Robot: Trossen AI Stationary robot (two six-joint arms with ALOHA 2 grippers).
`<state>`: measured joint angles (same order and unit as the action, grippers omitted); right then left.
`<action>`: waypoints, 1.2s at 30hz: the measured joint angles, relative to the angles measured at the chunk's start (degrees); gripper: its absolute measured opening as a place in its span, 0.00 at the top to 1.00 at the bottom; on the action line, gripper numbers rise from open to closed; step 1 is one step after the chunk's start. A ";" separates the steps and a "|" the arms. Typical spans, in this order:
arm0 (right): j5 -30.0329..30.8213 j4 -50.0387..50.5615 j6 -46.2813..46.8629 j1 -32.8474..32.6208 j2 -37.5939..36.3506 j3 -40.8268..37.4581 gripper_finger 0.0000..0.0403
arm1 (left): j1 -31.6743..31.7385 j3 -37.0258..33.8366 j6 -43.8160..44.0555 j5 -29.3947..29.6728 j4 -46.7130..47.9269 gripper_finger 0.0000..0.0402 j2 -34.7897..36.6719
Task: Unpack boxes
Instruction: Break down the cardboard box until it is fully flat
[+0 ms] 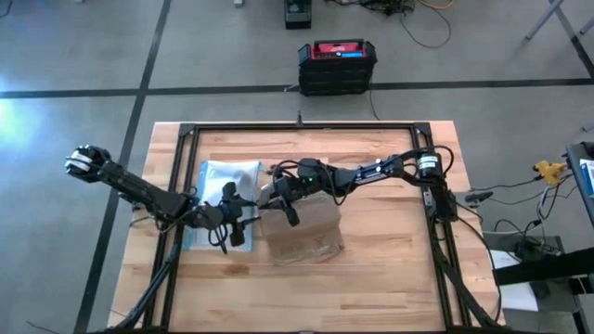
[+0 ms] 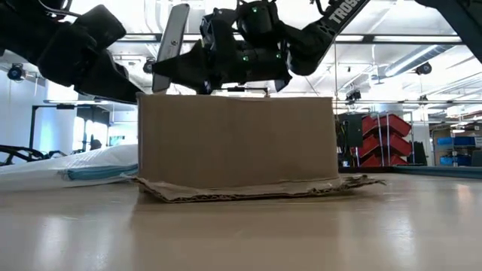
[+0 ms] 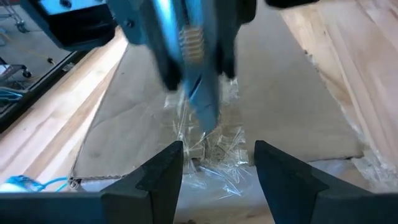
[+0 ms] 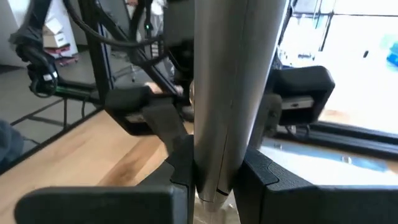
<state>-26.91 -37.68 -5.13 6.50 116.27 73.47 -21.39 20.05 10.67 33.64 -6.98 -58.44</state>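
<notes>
Box centre frame, both tools over it.
I see the box [image 1: 304,232] on the tabletop [image 1: 390,278]; my right tool [image 4: 214,180] grips a grey cutter [image 4: 233,81], my left tool [image 3: 214,168] hangs open beside the taped seam.

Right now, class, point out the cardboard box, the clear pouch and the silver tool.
Cardboard box [image 2: 237,143], low view, its front wall.
Clear pouch [image 1: 227,176], high view, its upper half.
Silver tool [image 4: 233,87], right wrist view, its shaft.

A robotics lab or workshop: grey concrete floor [image 1: 83,56] with cables around the wooden table [image 1: 390,269], red storage bins [image 2: 384,139] beyond it.
</notes>
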 joint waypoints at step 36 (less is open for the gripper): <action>13.03 -3.32 -0.16 -2.66 0.17 -2.01 0.88 | 0.28 -1.64 -0.78 0.36 -3.01 0.56 0.12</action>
<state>-13.88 -40.99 -5.28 3.84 116.44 71.46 -21.10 18.41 9.89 34.00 -9.99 -58.32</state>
